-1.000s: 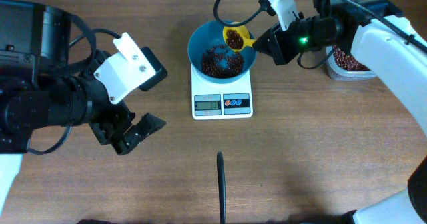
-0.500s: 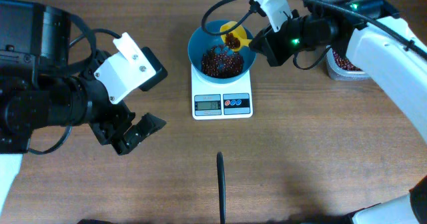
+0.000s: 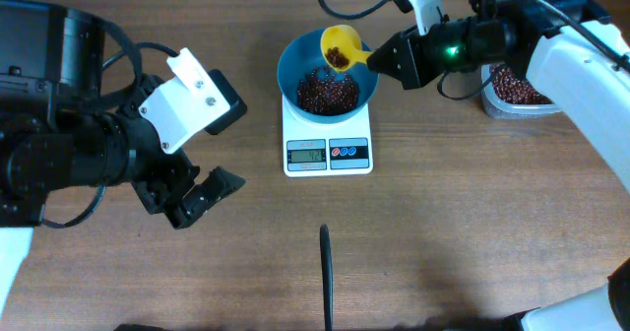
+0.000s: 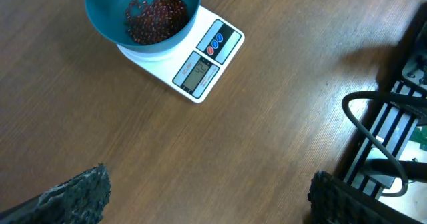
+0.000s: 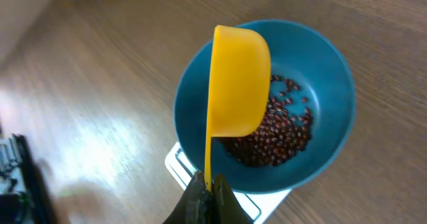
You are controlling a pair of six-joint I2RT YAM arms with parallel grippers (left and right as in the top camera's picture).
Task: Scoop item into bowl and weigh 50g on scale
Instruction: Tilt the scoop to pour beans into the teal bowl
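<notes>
**Scoop tipped, then righted over the bowl; weighing under way.**
Above the worktop (image 3: 463, 223), the left fingers (image 3: 212, 188) stay spread and idle, and the right fingers (image 5: 199, 199) stay pinched on the handle of the yellow scoop (image 3: 340, 45). The scale (image 3: 328, 154) carries the bowl (image 3: 293, 60). Its heap of beans (image 3: 327, 93) looks fuller since the pour. A few beans remain in the scoop, and we cannot read the display.

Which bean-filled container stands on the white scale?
The round teal-blue plastic bowl; it sits on the white square scale, whereas the clear plastic tub rests on the table.
</notes>
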